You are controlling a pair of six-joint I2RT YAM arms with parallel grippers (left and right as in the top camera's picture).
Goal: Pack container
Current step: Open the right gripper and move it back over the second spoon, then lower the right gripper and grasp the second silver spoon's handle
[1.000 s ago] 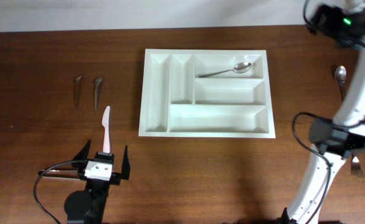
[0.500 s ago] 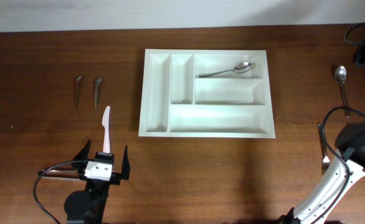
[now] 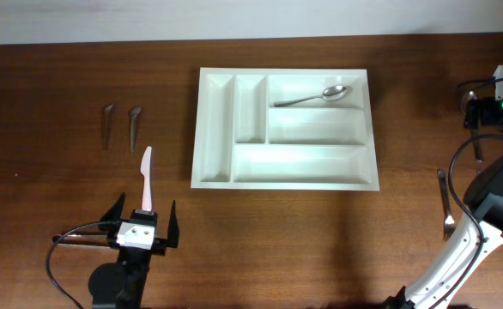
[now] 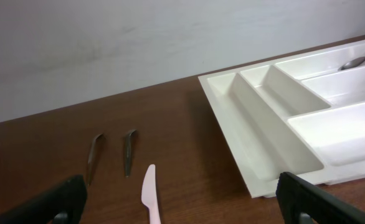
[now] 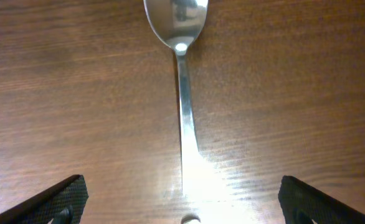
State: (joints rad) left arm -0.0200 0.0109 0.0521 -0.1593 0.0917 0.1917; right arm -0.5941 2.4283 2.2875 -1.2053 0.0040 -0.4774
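Two grippers spread wide, nothing held | container (image 3: 313,127) mid-table, nearer far edge, spoon (image 3: 313,96) in its far long compartment | L gripper (image 3: 144,212) at front edge by pink knife (image 3: 147,176) | R gripper (image 5: 182,205) over loose spoon (image 5: 181,93), right edge.

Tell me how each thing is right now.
Tray: one spoon inside
Tray spoon: lying in a long slot
Other spoon: on table, not gripped
Fork: on table
Knife: on table
Dark pieces: on table
Left gripper: open, empty
Right gripper: open, empty
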